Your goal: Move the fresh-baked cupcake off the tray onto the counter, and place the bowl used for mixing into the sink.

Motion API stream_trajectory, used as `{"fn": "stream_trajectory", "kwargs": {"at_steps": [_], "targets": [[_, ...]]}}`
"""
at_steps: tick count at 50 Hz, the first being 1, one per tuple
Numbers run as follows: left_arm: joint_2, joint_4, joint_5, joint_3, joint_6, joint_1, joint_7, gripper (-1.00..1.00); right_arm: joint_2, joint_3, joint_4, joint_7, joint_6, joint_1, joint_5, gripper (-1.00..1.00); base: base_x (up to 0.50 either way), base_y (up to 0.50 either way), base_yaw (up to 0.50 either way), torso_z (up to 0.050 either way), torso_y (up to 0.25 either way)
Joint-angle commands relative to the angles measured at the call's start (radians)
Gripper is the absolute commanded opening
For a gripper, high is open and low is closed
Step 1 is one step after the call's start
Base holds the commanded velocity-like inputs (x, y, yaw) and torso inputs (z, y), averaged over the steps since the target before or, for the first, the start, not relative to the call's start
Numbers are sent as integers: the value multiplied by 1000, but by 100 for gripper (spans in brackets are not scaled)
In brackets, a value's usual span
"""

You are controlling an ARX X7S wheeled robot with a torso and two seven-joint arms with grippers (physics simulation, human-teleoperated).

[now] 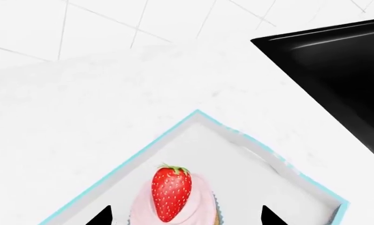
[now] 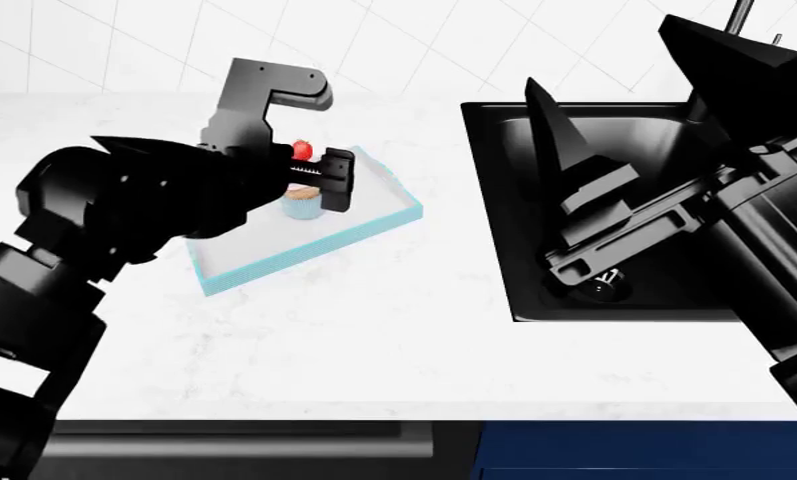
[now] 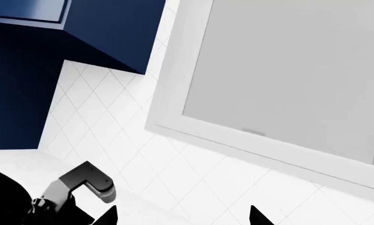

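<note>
Cupcake, on tray, pre-grasp.
Left gripper spread, one fingertip either side of cupcake; right gripper spread, aimed away.

The cupcake is cut off at the left wrist picture's edge — wrapper barely shows. In the head view the left arm hides part of it, and part of the tray. No bowl shows anywhere.

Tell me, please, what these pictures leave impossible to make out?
- Bowl: in no view; the right arm blocks part of the sink in the head view.
- Cupcake: base cut off by the left wrist frame's edge; left gripper covers part of it in the head view.
- Right gripper: only tips show in the right wrist view.
</note>
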Motion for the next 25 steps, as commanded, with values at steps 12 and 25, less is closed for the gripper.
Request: {"fn": "stream_trajectory", "kwargs": {"at_steps": [12, 25], "targets": [[23, -77, 22, 15, 11, -8, 25, 100, 0, -14, 2, 10, -3, 6, 4, 100, 0, 0, 0, 0, 0], [35, -120, 28, 24, 7, -10, 45, 100, -2, -22, 4, 11, -7, 9, 4, 100, 0, 0, 0, 0, 0]]}}
